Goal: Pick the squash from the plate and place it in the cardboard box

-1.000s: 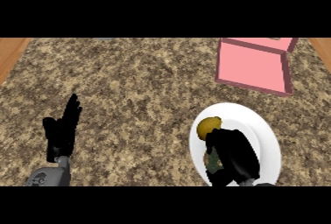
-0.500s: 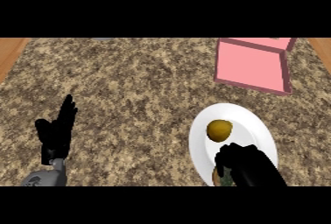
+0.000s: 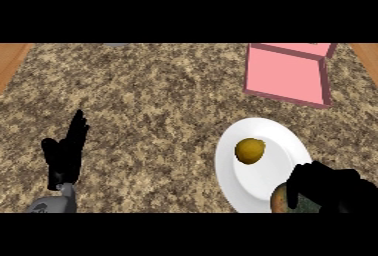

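Observation:
A white plate [image 3: 255,185] lies on the counter at the lower right. On it rests a round yellow lemon [image 3: 251,150], uncovered and touched by nothing. My right hand [image 3: 332,190] is below and right of it, at the plate's lower right rim, with its fingers curled over the rounded brown-green squash. The pink cardboard box [image 3: 288,75] stands open at the upper right, well beyond the plate. My left hand [image 3: 66,155] rests open at the lower left, fingers pointing up.
The speckled stone counter [image 3: 148,100] fills the view, with wooden edges at the far left and far right. A grey object [image 3: 114,44] peeks in at the top edge.
My right hand has drawn back from over the plate toward the lower right corner, taking the brown-green squash along, while the lemon stays on the plate. The left hand has barely shifted.

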You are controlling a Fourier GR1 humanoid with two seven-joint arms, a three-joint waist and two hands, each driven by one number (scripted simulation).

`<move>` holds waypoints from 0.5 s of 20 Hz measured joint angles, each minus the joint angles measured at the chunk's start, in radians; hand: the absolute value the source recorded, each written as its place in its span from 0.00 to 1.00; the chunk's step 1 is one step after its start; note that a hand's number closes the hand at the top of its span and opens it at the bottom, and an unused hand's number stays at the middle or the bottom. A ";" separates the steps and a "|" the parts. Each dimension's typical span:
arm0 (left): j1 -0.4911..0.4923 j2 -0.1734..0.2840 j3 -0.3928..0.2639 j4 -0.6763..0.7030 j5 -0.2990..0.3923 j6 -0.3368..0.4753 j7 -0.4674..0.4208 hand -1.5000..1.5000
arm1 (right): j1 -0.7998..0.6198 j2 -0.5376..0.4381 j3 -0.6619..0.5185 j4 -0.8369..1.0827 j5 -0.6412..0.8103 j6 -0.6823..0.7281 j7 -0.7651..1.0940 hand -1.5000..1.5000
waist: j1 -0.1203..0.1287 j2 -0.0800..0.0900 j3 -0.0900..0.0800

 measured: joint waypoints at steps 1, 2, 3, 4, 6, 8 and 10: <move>-0.007 -0.003 -0.002 0.004 -0.006 0.006 0.002 0.50 | -0.017 0.005 -0.023 -0.002 -0.002 0.016 0.006 1.00 | 0.000 0.000 0.000; -0.021 -0.002 0.004 0.017 -0.004 0.005 0.002 0.50 | -0.045 0.011 -0.055 -0.002 -0.005 0.033 0.011 1.00 | 0.001 0.001 0.000; -0.020 -0.002 0.002 0.008 -0.004 0.005 0.010 0.50 | -0.069 0.019 -0.076 -0.001 -0.007 0.048 0.020 1.00 | 0.003 0.001 0.000; -0.013 -0.004 0.002 0.010 -0.003 0.002 0.001 0.50 | -0.097 0.020 -0.116 0.000 -0.011 0.070 0.022 1.00 | 0.004 0.002 0.000; -0.019 -0.003 -0.001 0.003 -0.005 0.001 0.010 0.50 | -0.167 0.030 -0.179 0.004 -0.018 0.117 0.033 1.00 | 0.007 0.002 0.000; -0.024 -0.001 0.006 0.017 -0.002 -0.003 -0.002 0.50 | -0.229 0.036 -0.268 0.030 -0.056 0.136 0.015 1.00 | 0.008 0.003 0.000; -0.021 -0.010 0.004 0.030 -0.008 0.001 -0.018 0.50 | -0.276 0.039 -0.353 0.057 -0.116 0.146 -0.011 1.00 | 0.009 0.003 0.000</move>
